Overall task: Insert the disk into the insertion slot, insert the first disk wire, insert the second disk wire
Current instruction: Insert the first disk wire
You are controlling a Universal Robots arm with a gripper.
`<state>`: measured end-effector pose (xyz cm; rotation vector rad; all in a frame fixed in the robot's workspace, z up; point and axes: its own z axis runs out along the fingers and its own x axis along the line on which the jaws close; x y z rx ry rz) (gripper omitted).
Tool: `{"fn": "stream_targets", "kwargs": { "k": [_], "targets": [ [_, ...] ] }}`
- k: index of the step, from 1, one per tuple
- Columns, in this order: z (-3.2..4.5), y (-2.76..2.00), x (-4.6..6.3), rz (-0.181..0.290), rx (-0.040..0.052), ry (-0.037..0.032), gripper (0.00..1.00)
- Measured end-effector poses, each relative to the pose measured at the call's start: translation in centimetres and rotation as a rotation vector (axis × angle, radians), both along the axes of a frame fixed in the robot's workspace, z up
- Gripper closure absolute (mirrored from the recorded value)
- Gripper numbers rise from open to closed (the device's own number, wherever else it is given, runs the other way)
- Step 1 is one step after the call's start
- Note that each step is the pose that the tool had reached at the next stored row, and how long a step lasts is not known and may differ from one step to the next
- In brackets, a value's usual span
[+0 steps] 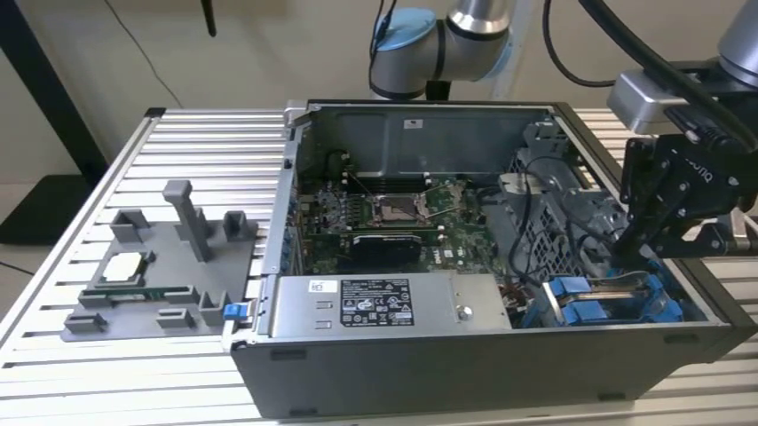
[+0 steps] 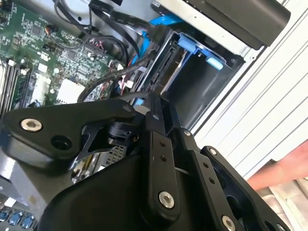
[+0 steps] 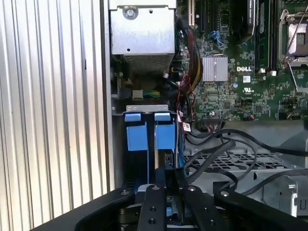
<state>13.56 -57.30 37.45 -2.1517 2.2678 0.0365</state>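
Claw (image 3: pixel 167 175) hangs closed just above the disk (image 3: pixel 168 159), which stands on edge in the insertion slot (image 3: pixel 136 137). I judge it aligned for seating; whether it grips anything I can't tell.

Quick colour rundown: the desk (image 1: pixel 190 133) is pale silver with a ribbed stripe pattern, the computer case (image 1: pixel 474 373) is dark grey and the motherboard (image 1: pixel 391 217) green. The power-supply box (image 1: pixel 462 306) is silver-grey with a black-and-white label. The grey insertion slot (image 3: pixel 136 137) has bright blue latch tabs. The cables (image 3: pixel 216 149) are black, the gripper (image 3: pixel 166 179) matte black too, and the arm (image 1: pixel 438 44) is silver with light-blue caps
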Motion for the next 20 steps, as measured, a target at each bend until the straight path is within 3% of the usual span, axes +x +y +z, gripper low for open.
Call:
{"fn": "stream_targets", "kwargs": {
  "k": [7,13,20],
  "targets": [
    [-0.48,-0.06,0.8,-0.001,0.0025,0.0000,1.00],
    [-1.09,-0.07,1.2,-0.001,0.0135,0.0000,1.00],
    [-1.16,-0.07,1.3,0.000,0.0145,0.0000,1.00]
  ]
}}
